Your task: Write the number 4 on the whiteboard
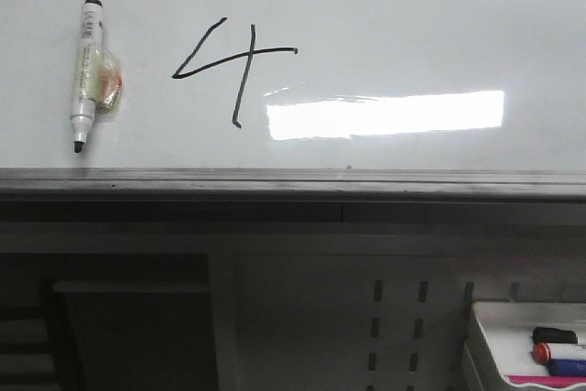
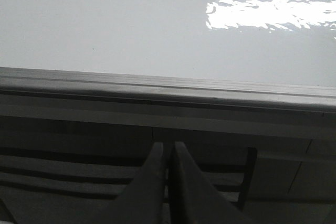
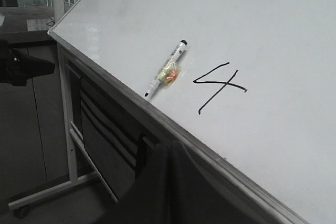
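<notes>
A black open-topped number 4 (image 1: 231, 66) is drawn on the white whiteboard (image 1: 412, 6), left of centre. It also shows in the right wrist view (image 3: 219, 85). A white marker pen (image 1: 86, 70) with a black tip hangs on the board left of the 4, tip down; it also shows in the right wrist view (image 3: 167, 69). My left gripper (image 2: 169, 150) is shut and empty, below the board's grey rail (image 2: 157, 85). My right gripper (image 3: 169, 150) is shut and empty, below the rail. Neither gripper shows in the front view.
A white tray (image 1: 490, 336) with coloured markers sits at the lower right. A dark frame and panels (image 1: 275, 299) stand under the rail. A bright light glare (image 1: 385, 114) lies on the board right of the 4.
</notes>
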Robot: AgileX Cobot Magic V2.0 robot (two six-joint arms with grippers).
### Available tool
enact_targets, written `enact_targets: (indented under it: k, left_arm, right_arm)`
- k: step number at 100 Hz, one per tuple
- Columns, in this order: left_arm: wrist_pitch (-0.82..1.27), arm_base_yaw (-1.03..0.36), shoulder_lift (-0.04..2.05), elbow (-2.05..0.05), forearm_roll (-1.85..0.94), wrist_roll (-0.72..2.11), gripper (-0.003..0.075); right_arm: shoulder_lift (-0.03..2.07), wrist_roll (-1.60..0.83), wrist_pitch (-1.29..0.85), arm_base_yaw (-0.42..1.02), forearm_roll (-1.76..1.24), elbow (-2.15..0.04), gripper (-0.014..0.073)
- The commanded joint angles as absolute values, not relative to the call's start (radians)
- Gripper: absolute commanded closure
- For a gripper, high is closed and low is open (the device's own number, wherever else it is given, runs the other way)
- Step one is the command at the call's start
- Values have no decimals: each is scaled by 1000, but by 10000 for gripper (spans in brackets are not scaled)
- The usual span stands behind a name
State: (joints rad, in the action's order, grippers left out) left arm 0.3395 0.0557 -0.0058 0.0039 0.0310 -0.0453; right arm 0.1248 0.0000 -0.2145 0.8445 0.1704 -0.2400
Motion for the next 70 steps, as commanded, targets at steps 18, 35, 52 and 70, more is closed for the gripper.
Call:
enact_targets:
  k: [18,35,52,70]
  left_arm:
    - [290,58,-31,37,26,-44,741]
    - [290,58,-31,37,26,-44,741]
    - [290,58,-31,37,26,-44,741]
    - [290,58,-31,37,26,-44,741]
  right_arm:
    - [135,0,-143,840,186,-267,643]
    - [135,0,-143,840,186,-267,643]
    - [135,0,-144,840,186,-267,643]
    - [139,0,-131,803,186,-267,643]
